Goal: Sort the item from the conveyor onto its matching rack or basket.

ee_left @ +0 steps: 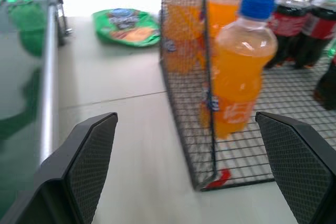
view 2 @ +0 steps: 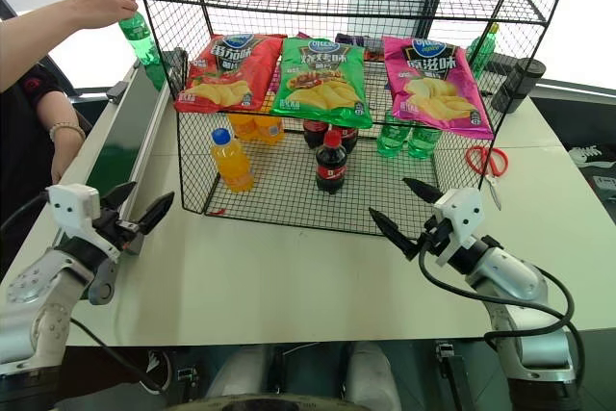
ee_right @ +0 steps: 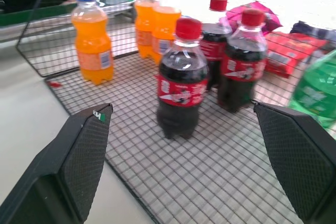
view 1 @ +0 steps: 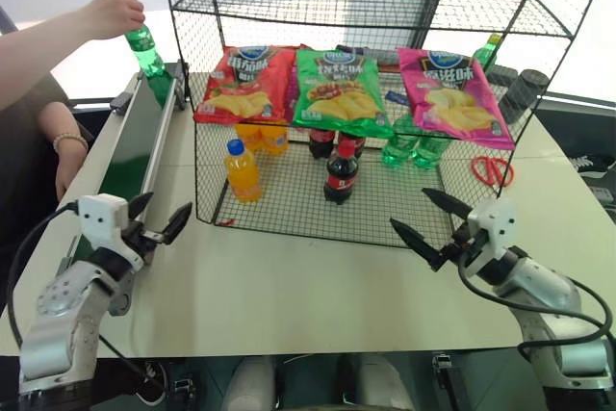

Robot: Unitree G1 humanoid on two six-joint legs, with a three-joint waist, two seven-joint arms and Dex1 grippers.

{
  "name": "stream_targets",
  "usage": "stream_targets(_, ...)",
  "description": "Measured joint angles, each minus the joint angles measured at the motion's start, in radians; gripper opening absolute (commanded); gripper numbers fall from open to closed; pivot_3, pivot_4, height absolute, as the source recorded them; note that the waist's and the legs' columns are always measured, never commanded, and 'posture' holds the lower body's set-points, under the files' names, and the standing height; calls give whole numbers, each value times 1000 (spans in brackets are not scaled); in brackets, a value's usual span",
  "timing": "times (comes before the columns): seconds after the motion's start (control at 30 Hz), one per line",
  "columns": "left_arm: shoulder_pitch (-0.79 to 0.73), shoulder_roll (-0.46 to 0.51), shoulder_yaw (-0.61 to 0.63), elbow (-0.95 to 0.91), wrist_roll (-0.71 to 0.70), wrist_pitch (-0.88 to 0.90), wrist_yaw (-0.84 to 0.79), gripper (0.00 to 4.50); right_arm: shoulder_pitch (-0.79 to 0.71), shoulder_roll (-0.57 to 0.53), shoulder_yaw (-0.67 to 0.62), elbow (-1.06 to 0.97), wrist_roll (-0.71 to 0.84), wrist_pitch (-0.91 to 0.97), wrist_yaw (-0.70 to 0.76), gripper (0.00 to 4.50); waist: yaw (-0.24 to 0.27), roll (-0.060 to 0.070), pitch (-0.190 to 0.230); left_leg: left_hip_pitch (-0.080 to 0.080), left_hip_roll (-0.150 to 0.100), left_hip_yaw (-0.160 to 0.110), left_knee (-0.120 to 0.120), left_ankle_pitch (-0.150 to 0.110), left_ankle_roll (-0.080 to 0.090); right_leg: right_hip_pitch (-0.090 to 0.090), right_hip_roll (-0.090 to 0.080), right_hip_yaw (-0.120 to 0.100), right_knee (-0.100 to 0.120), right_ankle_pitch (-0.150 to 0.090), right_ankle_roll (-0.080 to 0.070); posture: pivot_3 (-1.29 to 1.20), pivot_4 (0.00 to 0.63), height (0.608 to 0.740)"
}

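We saw a person's hand (view 1: pixel 113 13) at the far end of the conveyor (view 1: pixel 135 137), fingers closed round the top of the green bottle (view 1: pixel 145 53), which stood upright on or just above the belt; we could not tell whether its base touched. The person's other hand (view 1: pixel 67 161) hung beside the conveyor's outer edge, a bracelet at the wrist.

The left gripper (view 1: pixel 159 219) hovered above the table (view 1: pixel 289 286), near the conveyor's near end and just beside its inner rail. It reached forward, roughly level, its two black fingers spread wide with nothing between them. In the left wrist view the rail lay to one side of the fingers and the corner of the wire rack (view 1: pixel 385 93) lay ahead, with an orange bottle (ee_left: pixel 236 66) behind the mesh.

The right gripper (view 1: pixel 430 221) hung above the table in front of the rack's low bottom tier, angled forward and toward the left. Its fingers also stood wide apart and empty. Its wrist view looked across the mesh floor at a cola bottle (ee_right: pixel 182 80) in front, with more cola and orange bottles behind it.

Three bags of crisps (view 1: pixel 342 91) leaned on the rack's middle shelf. A pair of red scissors (view 1: pixel 492 170) lay on the table, right of the rack.
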Motion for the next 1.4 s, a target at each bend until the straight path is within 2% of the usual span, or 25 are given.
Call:
stream_targets(0.17,-26,-41,90,32,-5,-38,112,4500,-51,23,65,1,-7,8,-1,4491,1,0,0,0,0,0,0,0,0,0,0,0,0,0,0,0,150,724)
stream_targets(0.57,-56,-103,85,97,108,-137,266,4500,-72,72,135,13,-66,39,-53,4491,0,-3,-2,0,0,0,0,0,0,0,0,0,0,0,0,0,150,724)
stream_targets(0.73,-76,-110,84,112,121,-153,291,4500,-44,106,178,-48,-54,73,-69,4491,0,-3,-2,0,0,0,0,0,0,0,0,-1,0,0,0,0,150,724)
stream_targets(0.97,-87,-113,78,120,129,-165,294,4500,6,137,329,-148,-48,82,-37,4491,-1,-4,-2,0,0,0,0,0,0,-1,0,0,0,0,0,0,150,724)
stream_targets(1.4,-55,-129,79,156,126,-211,268,4500,-17,137,332,-120,-22,88,15,4491,0,-6,-4,-1,0,0,0,0,0,-1,0,-1,0,0,0,0,150,724)
